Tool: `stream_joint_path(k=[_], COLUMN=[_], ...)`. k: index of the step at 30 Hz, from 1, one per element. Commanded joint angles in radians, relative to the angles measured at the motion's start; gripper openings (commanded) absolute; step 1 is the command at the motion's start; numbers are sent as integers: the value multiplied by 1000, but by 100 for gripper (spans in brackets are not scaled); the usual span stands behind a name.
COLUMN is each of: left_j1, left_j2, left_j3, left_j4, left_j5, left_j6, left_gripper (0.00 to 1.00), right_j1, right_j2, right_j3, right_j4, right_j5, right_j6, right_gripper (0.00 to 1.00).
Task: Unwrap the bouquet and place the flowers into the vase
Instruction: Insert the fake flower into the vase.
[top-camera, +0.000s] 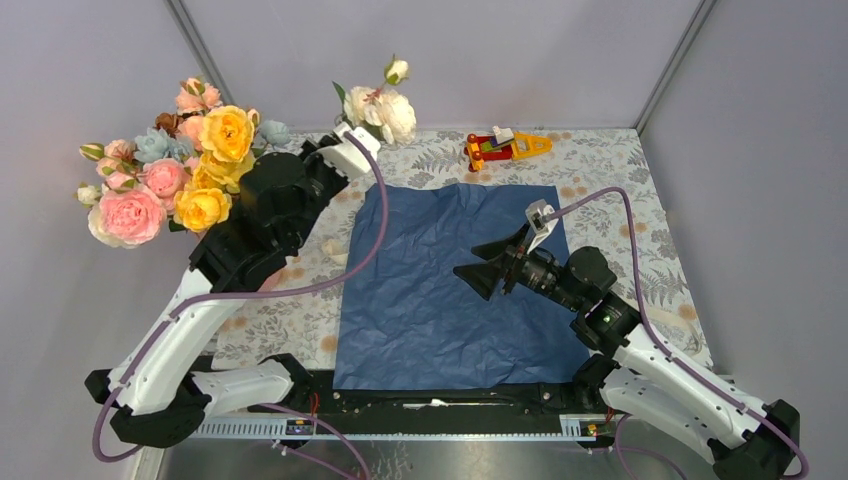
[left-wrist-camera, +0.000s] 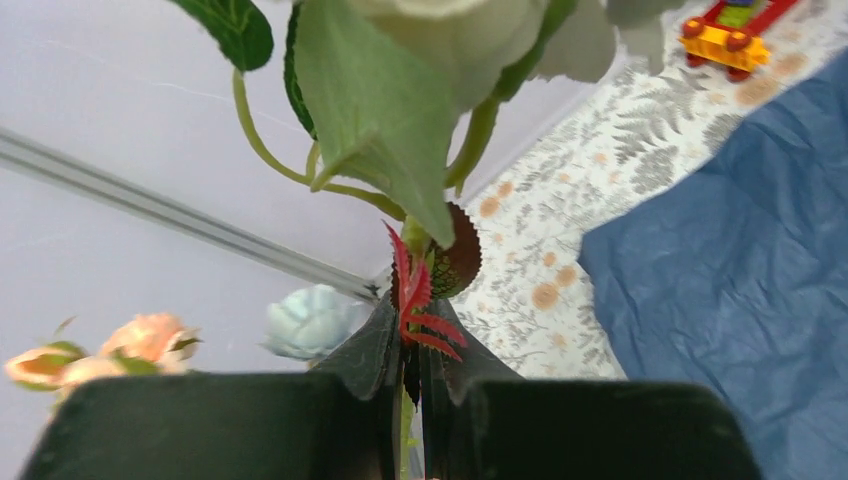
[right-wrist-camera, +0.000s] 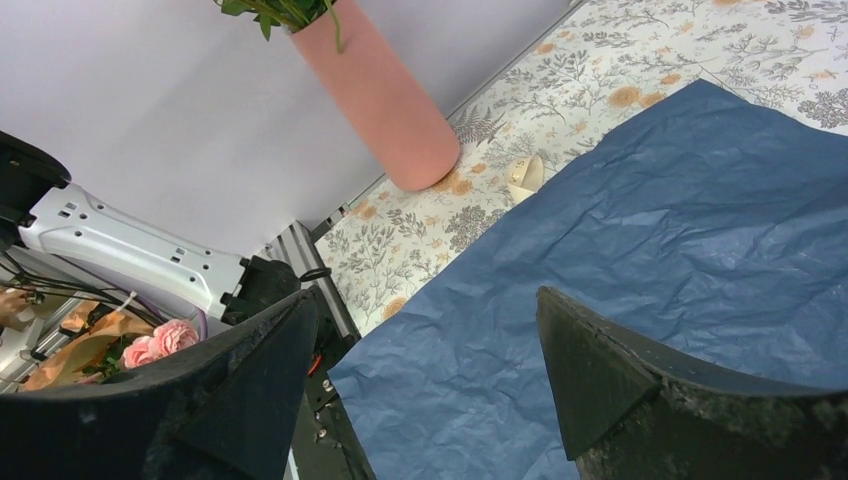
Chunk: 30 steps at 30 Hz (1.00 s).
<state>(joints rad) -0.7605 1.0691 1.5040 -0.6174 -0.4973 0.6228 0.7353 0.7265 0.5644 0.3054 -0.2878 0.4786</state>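
Top view: left end effector (top-camera: 347, 128), far centre, pinches a cream-bloomed stem (top-camera: 382, 108), axis roughly upright. Flowers (top-camera: 170, 175) are bunched to its left. Right end effector (top-camera: 487, 268) is spread above the flat blue paper (top-camera: 440, 300).
Left wrist: jaws pressed together on the stem.
Right wrist: vase (right-wrist-camera: 385, 100) stands on worktop (right-wrist-camera: 640, 60), just left of the paper; left arm judged nearer.

Crinkled navy-blue paper sheet (top-camera: 440, 290): one.
Smooth salmon-pink tapered vase (right-wrist-camera: 385, 95): one.
Red-and-yellow plastic toy (top-camera: 505, 148): one.
Yellow roses (top-camera: 227, 133): three seen.
Pale dusty-blue blooms (top-camera: 152, 145): two seen.
Large cream blooms (top-camera: 385, 112): two.
Small cream bud (top-camera: 397, 70): one.
Black-and-white robot arms (top-camera: 170, 340): two.
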Motion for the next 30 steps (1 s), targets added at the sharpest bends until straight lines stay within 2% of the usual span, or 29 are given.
stream_joint_path(k=[1, 7, 14, 20, 30], left_j1=[42, 63, 66, 66, 74], left_j2=[-2, -18, 20, 22, -2], left_j3=[74, 95, 200, 223, 201], left_j4=[108, 162, 128, 93, 42], left_j5=[-35, -38, -34, -22, -95], left_j6=[61, 123, 164, 136, 90], left_gripper=[0, 0, 0, 0, 0], right_j1=[4, 4, 2, 3, 4], right_j2=[-27, -36, -36, -35, -30], right_j3=[-18, -40, -55, -63, -75], right_j4=[63, 63, 67, 67, 66], right_j5=[13, 10, 4, 6, 12], right_j6=[-3, 1, 16, 23, 30], right_gripper=[87, 87, 87, 87, 87])
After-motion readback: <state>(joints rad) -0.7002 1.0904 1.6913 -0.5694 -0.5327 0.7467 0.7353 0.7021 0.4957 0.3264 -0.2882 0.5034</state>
